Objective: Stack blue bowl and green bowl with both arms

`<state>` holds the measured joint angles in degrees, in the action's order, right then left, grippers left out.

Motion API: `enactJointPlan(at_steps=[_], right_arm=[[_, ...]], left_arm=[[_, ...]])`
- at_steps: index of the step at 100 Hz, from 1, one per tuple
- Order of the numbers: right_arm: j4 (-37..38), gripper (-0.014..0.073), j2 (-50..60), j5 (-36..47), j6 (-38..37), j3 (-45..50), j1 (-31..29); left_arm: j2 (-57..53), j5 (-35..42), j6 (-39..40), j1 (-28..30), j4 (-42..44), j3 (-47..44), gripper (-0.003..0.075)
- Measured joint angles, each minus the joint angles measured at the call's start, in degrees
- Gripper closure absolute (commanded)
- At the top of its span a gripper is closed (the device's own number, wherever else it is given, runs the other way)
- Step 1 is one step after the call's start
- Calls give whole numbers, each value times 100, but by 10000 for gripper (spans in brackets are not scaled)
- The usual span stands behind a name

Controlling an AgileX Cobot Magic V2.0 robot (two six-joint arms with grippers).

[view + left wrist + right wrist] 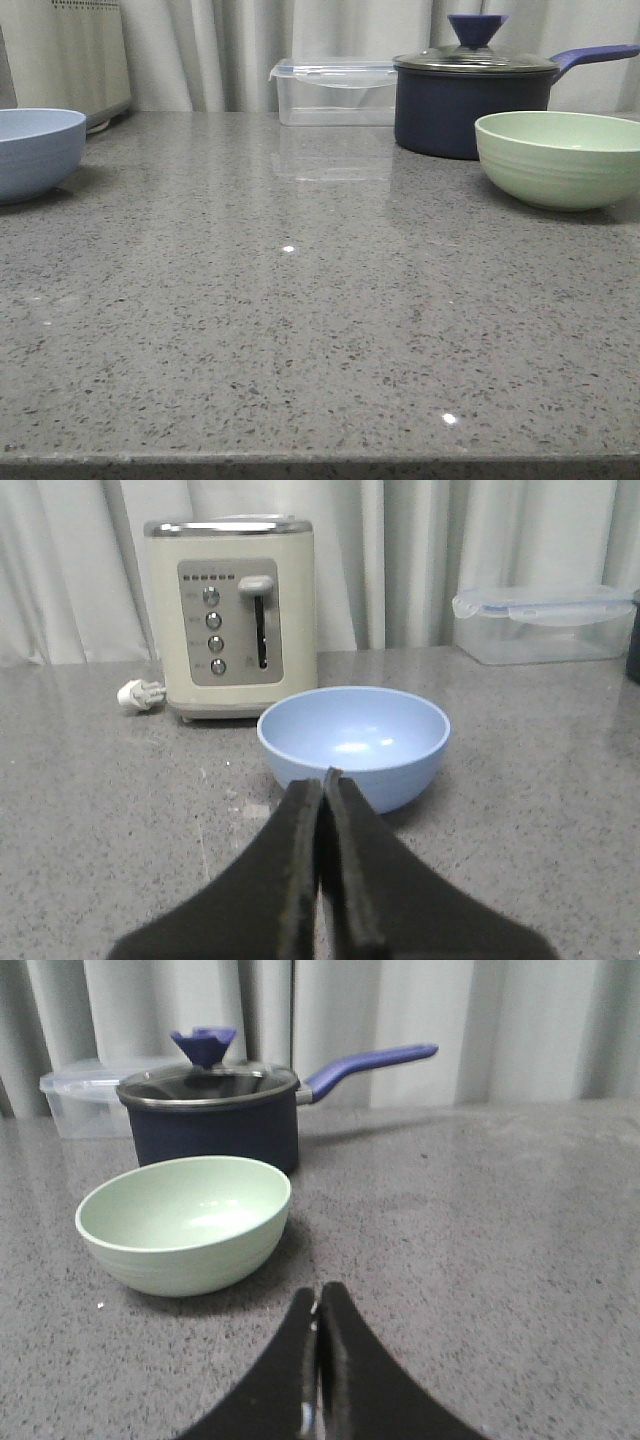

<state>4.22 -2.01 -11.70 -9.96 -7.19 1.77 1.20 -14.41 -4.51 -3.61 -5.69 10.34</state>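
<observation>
The left gripper [325,780] is pinched closed and points at the blue bowl [352,742] just ahead on the bench [300,330], and the right gripper [320,1295], closed too, points beside the green bowl [186,1222].

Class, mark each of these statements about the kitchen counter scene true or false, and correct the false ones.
1. The pale blue round bowl sits inside the mint-green ridged bowl. False: they stand far apart, at opposite sides of the counter.
2. The dark navy saucepan has its glass lid on. True.
3. The left gripper is open wide. False: its jaws are pressed together.
4. A cream toaster stands behind the blue bowl. True.
5. The right gripper holds the green bowl. False: it is shut, short of the bowl.
</observation>
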Motion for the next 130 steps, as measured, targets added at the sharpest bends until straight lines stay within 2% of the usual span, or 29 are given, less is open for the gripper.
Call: enactJointPlan(at_steps=[16,32,37,44,53,61,68,77,82,118,130], right_arm=[[0,673,-733,-678,0,-777,0],[-13,671,-1541,-949,0,-1391,0],[-13,669,-1770,-981,0,-1543,0],[-13,648,-2067,-1005,0,-1736,0],[-13,567,-2403,-1008,0,-1948,0],[-13,433,-2642,-1018,0,-2086,0],[-13,300,-2787,-1059,0,-2174,0],[-13,160,-2872,-1160,0,-2227,0],[-13,127,-2885,-1205,0,-2235,0],[-34,133,-2925,-1000,0,-2232,0],[-43,169,-3199,-1127,0,-2558,0]], left_arm=[[650,-425,0,0,-9,827,741],[1433,-602,0,0,-9,1573,736],[1675,-699,0,0,-9,1789,715],[2011,-849,0,0,-9,2063,636],[2386,-907,0,0,-9,2291,481],[2629,-907,0,0,-9,2396,352],[2781,-877,0,0,-9,2439,295],[2884,-832,0,0,-9,2459,293],[2897,-807,0,0,-9,2459,294],[2909,-737,0,0,-9,2459,294],[2909,-727,0,0,-9,2459,294]])
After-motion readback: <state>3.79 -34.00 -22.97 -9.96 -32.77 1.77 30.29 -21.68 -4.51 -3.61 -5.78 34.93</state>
